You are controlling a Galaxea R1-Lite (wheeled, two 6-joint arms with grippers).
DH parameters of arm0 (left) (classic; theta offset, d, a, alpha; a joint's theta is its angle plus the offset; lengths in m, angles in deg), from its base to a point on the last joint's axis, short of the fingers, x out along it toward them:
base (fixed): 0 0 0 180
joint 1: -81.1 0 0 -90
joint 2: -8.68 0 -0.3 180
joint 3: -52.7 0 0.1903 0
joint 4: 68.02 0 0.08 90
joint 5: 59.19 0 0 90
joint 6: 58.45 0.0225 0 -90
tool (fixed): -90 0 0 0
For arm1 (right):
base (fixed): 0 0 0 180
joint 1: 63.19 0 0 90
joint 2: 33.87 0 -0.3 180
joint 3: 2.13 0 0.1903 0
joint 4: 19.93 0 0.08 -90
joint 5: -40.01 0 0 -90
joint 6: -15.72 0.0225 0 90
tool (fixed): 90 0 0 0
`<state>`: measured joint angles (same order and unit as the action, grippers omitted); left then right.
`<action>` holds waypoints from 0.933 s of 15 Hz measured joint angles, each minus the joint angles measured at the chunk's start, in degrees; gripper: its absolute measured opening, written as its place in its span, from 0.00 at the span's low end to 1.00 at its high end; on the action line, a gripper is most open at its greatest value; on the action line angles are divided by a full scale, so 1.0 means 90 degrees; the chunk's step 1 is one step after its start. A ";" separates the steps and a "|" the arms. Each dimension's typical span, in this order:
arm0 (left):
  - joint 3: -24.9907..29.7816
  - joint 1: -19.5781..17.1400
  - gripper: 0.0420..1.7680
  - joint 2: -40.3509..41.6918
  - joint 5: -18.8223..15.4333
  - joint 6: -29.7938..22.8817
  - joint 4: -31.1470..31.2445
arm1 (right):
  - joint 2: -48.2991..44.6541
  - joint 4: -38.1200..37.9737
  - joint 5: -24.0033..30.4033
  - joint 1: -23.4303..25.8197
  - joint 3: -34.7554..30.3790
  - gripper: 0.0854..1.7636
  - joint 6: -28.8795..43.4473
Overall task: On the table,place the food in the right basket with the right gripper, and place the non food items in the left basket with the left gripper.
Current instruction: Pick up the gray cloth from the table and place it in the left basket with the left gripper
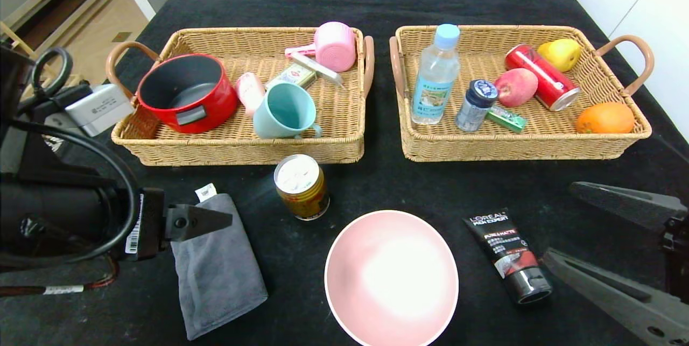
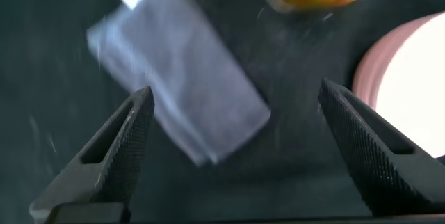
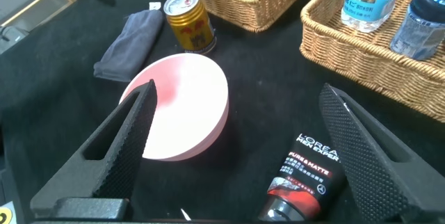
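With its fingers spread and nothing between them, the left gripper (image 1: 215,221) hovers over the grey towel (image 1: 218,265) at 9 o'clock of the pink bowl (image 1: 391,277), seemingly lining up a pick for the left basket (image 1: 334,144), while the right gripper (image 1: 597,238) idles wide apart at 3 o'clock.

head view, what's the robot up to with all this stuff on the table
It is sorting items into two wicker baskets. The left gripper hangs open over the grey towel. The right gripper, also open, is near the L'Oreal tube. The gold can and pink bowl sit on the table.
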<state>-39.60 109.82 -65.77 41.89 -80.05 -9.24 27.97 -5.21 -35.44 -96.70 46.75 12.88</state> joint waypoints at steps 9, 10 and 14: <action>0.0428 -0.0500 0.97 -0.0772 -0.0068 -0.0883 0.0490 | 0.0031 -0.0012 -0.0009 0.0022 0.0007 0.97 -0.0003; 0.0528 -0.0515 0.97 -0.0805 -0.0083 -0.0886 0.0248 | 0.0037 -0.0005 -0.0014 0.0027 0.0007 0.97 0.0000; 0.1052 -0.0539 0.97 -0.0933 -0.0058 -0.0836 -0.0532 | 0.0007 0.0001 -0.0016 0.0037 0.0007 0.97 -0.0003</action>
<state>-30.12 104.97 -74.17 41.37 -87.58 -14.03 28.03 -5.20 -35.58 -96.37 46.81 12.86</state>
